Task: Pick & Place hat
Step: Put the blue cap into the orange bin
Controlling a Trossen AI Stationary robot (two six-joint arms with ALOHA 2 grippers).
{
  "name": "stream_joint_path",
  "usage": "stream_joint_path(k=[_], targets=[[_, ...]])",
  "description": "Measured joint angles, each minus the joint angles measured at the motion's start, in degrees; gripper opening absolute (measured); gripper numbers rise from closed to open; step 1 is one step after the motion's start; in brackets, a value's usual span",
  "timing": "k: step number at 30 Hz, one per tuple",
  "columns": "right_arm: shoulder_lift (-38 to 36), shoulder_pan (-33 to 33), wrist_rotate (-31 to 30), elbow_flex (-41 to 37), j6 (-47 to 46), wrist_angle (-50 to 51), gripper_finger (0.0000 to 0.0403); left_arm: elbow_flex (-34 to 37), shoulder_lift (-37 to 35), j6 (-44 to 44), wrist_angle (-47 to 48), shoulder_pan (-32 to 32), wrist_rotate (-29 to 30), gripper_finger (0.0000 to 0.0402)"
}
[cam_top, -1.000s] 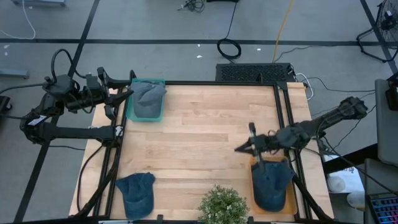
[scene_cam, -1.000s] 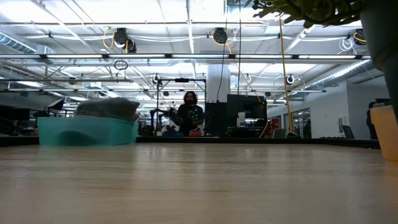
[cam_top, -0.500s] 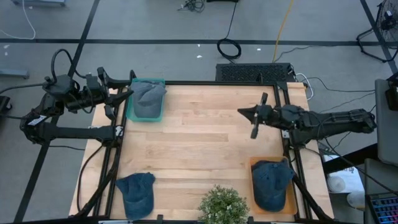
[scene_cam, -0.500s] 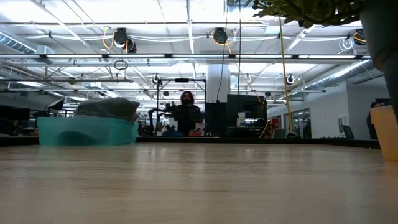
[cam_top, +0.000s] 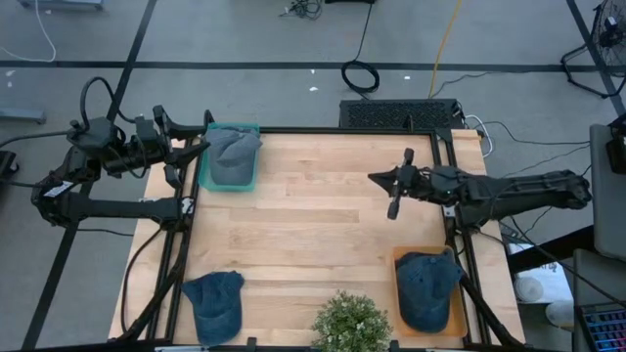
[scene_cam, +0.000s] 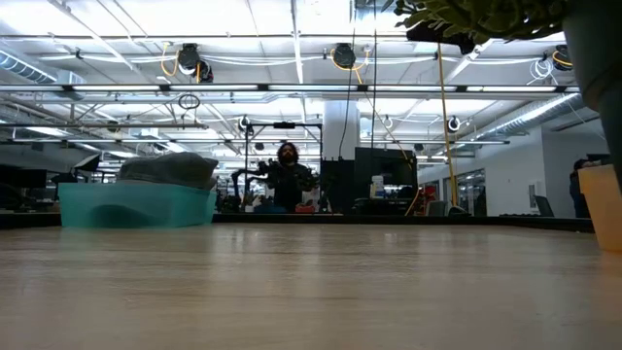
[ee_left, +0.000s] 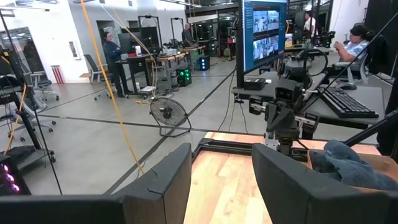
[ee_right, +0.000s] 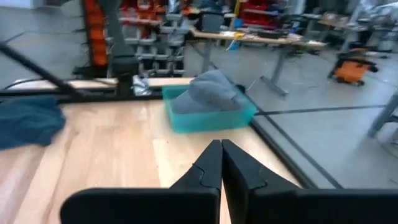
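Risk item: right gripper (cam_top: 389, 196), fingers pressed together on nothing, hangs mid-table while the loose hat (cam_top: 214, 303) lies at the near-left corner, so a closed-jaw descent would shove rather than grasp it.

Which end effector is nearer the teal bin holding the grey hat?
Left. The left end effector sits just off the teal bin at the table's edge; the right end effector is across the table, over its right half.
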State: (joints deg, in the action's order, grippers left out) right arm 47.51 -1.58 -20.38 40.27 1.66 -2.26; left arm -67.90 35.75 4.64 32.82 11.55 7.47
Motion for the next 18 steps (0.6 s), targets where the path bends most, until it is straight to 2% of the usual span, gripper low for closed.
stream_joint_path(k=[4, 9, 13, 18], targets=[[1.6, -0.01, 5.71, -2.25, -0.06, -2.4, 0.0, 0.0, -0.02, 0.0, 0.0, 0.0, 0.01, 0.0177], [2.08, -0.03, 12.62, -8.99, 0.49, -14.9, 0.0, 0.0, -0.01, 0.0, 0.0, 0.0, 0.01, 0.0177], [1.3, -0.03, 13.0, -11.91, 3.91, -22.47, 0.0, 0.0, 0.0, -0.04, -0.48, 0.0, -0.01, 0.0177], [0.73, -0.03, 13.0, -12.06, 3.55, -22.2, 0.0, -0.02, 0.5, -6.23, -1.08, 0.0, -1.08, 0.0177]])
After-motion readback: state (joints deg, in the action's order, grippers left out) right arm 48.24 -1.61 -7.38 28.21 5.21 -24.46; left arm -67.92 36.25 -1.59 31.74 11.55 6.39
